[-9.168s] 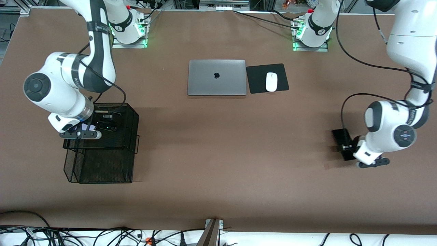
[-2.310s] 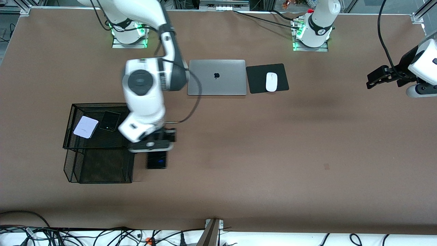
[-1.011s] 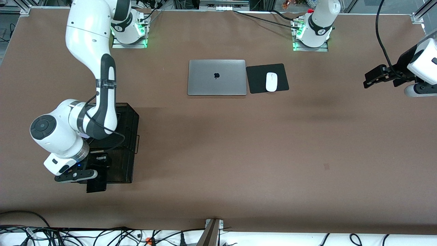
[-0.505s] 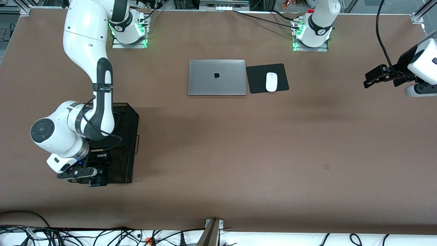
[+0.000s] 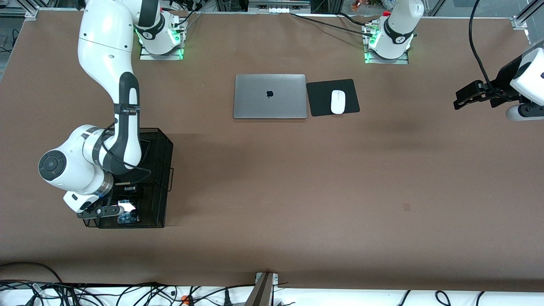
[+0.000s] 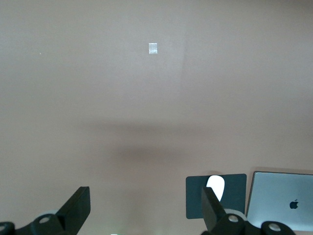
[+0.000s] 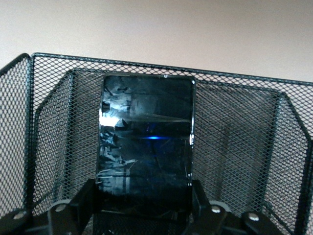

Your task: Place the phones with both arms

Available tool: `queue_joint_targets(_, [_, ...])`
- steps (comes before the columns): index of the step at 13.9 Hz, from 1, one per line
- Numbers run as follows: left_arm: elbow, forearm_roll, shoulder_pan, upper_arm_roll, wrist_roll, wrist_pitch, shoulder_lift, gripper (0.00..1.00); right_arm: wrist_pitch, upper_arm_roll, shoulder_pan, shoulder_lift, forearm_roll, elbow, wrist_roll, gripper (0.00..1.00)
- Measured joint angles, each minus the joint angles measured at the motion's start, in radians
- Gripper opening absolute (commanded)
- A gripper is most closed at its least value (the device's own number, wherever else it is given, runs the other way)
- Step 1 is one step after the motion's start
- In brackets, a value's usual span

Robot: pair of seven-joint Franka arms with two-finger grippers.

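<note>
A long black phone (image 7: 146, 137) lies in the lower tier of a black mesh organizer (image 5: 168, 170) at the right arm's end of the table. Its screen catches light (image 5: 127, 213). My right gripper (image 5: 126, 199) reaches into that tier and straddles the phone's end (image 7: 142, 198); whether it still presses on the phone does not show. Mesh walls (image 7: 244, 127) surround the phone. On the upper tier the corner of a small black phone (image 5: 145, 149) shows past the right arm, which hides the rest. My left gripper (image 5: 462, 95) hangs open and empty (image 6: 145, 210) over the left arm's end of the table.
A closed silver laptop (image 5: 270, 96) lies near the robots' bases. Beside it, toward the left arm's end, is a white mouse (image 5: 338, 102) on a black pad (image 5: 318, 97). Both also appear in the left wrist view: the laptop (image 6: 281, 200) and the mouse (image 6: 215, 185).
My right gripper has carried the long black phone from beside the organizer into its lower tier. The left arm has risen high above the table.
</note>
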Motion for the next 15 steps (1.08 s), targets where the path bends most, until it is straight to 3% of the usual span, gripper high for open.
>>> queue_joint_targets(6, [0.0, -0.005, 0.003, 0.001, 0.0, 0.0, 0.0, 1.0, -0.034, -0.015, -0.005, -0.028, 0.001, 0.033, 0.0, 0.98])
queue_joint_targets(11, [0.0, -0.005, 0.003, 0.001, -0.002, 0.0, 0.0, 1.0, -0.401, -0.044, -0.095, -0.05, 0.001, 0.254, 0.069, 0.98])
queue_joint_targets(15, [0.0, -0.005, 0.004, 0.001, -0.001, 0.0, 0.0, 1.0, -0.733, -0.109, -0.109, -0.087, 0.001, 0.411, 0.224, 0.99])
